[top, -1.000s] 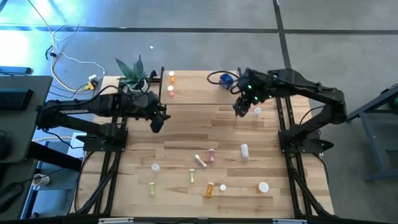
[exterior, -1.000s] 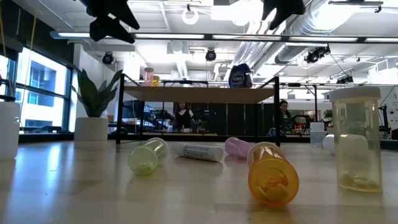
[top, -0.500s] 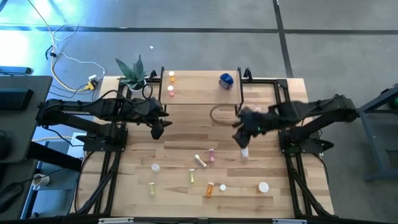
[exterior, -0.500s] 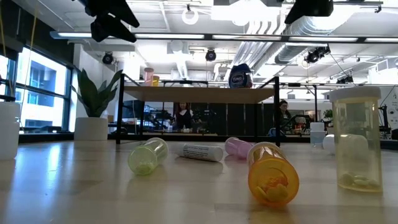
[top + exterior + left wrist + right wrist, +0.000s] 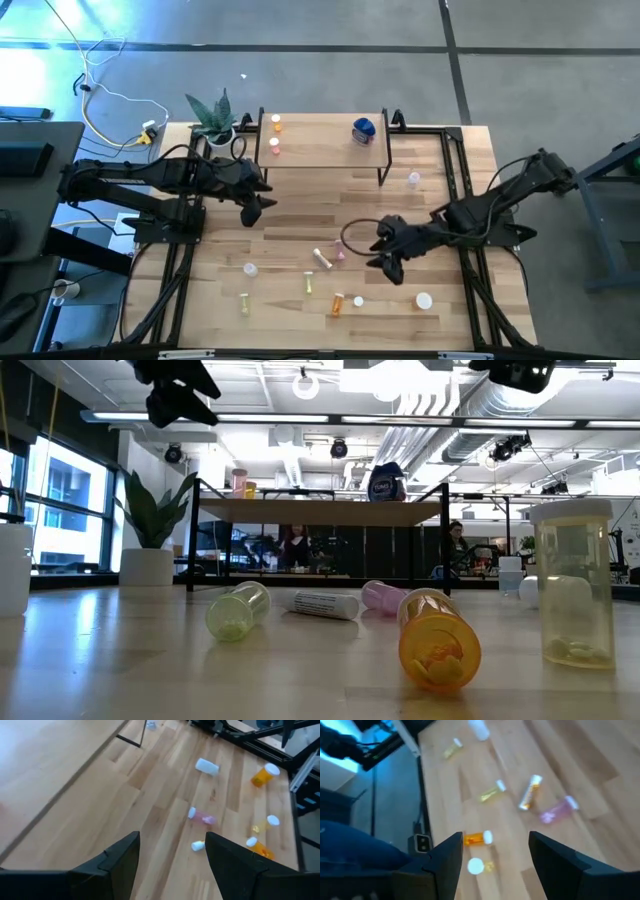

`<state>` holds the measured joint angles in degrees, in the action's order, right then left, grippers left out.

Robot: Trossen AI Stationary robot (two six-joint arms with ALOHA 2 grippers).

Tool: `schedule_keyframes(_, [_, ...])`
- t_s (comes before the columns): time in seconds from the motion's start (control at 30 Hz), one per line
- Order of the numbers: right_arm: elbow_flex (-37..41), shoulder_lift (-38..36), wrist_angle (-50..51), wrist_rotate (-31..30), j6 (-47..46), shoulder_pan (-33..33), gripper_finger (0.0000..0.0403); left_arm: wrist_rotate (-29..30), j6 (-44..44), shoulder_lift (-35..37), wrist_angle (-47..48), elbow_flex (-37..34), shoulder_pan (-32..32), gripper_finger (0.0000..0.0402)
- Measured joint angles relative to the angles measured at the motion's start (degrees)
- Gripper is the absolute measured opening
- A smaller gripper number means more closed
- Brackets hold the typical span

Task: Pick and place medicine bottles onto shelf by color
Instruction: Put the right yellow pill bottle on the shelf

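The shelf (image 5: 320, 142) stands at the table's far side. It carries an orange bottle (image 5: 276, 125), a pink bottle (image 5: 274, 146) and the blue bottle (image 5: 363, 130). A white bottle (image 5: 414, 180) stands on the table off the shelf's right end. Several bottles lie near the front, among them a pink one (image 5: 342, 250), a cream one (image 5: 322, 258) and an orange one (image 5: 338, 304). My left gripper (image 5: 256, 210) hovers open, left of centre. My right gripper (image 5: 385, 262) hovers open just right of the pink bottle (image 5: 559, 810).
A potted plant (image 5: 213, 118) sits at the far left corner. Black frame rails (image 5: 180, 270) run along both sides of the table. More bottles are scattered toward the near edge: white (image 5: 249, 268), yellow (image 5: 309, 284), yellow-green (image 5: 244, 302), white (image 5: 424, 300).
My right gripper has swung from the shelf's right end toward the near edge and now hangs over the table's middle, by the scattered bottles. Its arm now covers the spot where a white bottle lay. My left gripper has drifted slightly toward the near edge.
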<state>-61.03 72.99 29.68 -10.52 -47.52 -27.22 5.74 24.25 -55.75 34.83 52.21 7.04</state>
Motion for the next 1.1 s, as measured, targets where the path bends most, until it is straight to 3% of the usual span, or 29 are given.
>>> schedule_keyframes(0.33, [2.86, 7.36, -12.65, -0.05, 8.35, -5.61, 0.0218, -0.51, 9.77, -0.02, -0.66, 0.0, -6.11, 0.0214])
schedule_keyframes(0.77, [2.65, 17.89, -16.89, -2.63, 14.77, -11.1, 0.0218, 2.21, 16.19, -0.02, -0.42, 0.0, -14.14, 0.0213])
schedule_keyframes(1.1, [2.59, 24.13, -21.08, -4.0, 17.15, -11.52, 0.0218, 3.09, 17.8, -0.02, -0.39, 0.0, -17.0, 0.0213])
